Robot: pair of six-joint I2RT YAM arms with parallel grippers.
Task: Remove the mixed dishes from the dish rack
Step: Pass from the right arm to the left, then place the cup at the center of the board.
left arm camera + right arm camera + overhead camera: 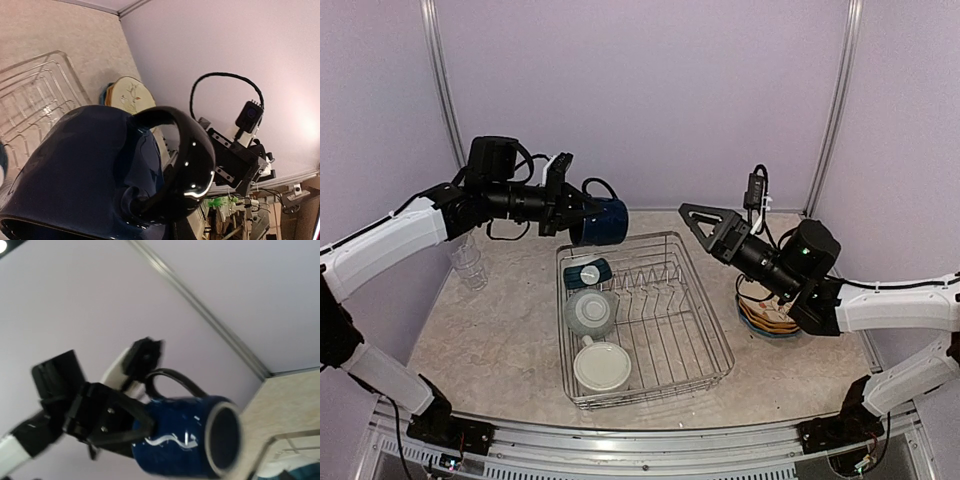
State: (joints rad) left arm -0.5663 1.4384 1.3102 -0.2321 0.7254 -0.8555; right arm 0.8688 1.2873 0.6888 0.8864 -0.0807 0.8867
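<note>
Now the left hand (578, 212) holds the dark blue mug (603, 222) tight. The mug is up in the air, on its side, above the far left corner of the rack (720, 350). Its base points at the right hand (692, 228). The right hand is wide open and holds nothing. It is up in the air too, across from the mug, and the two do not touch.

I think the step in hand is taking this mug out of the rack. It is out, but it is not set down yet.

Three things wait in the rack: a small teal bowl (588, 272), a grey-blue bowl (590, 312) and a cream mug (602, 366). The plates (770, 322) sit in a pile on the worktop (490, 340), to the right of the rack. The glasses (468, 262) stand on the left.

Next, the mug needs a bare spot on the worktop, maybe near the glasses. Or the open right hand could take it. Either way, the left hand should let go only when the mug is safe.
</note>
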